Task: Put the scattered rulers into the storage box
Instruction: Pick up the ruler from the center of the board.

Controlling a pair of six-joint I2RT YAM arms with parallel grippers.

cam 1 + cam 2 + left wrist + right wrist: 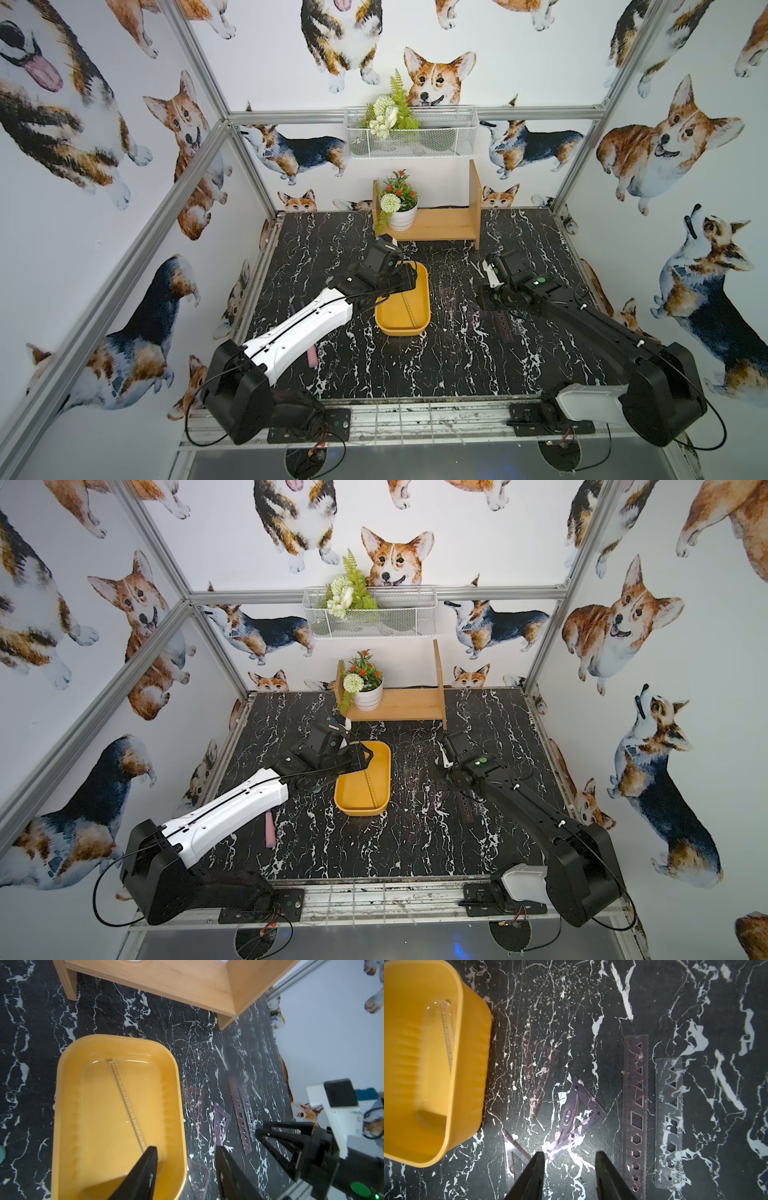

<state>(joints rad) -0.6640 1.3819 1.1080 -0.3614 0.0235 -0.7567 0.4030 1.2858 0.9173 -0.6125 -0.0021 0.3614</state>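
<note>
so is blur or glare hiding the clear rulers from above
Neither: in both top views the transparent plastic rulers fade into the black marble tabletop; right wrist view shows the holed stencil ruler sharply; left wrist view, a slim ruler crisp against the mustard-yellow tray.

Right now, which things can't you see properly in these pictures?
- Storage box: in both top views the left arm covers part of it.
- Pink strip: top view, one end hides under the left arm; what it is, I cannot tell.
- Clear set square: right wrist view, one corner hides behind the left pincer.
- Purple stencil ruler: right wrist view, runs off the bottom edge.
</note>
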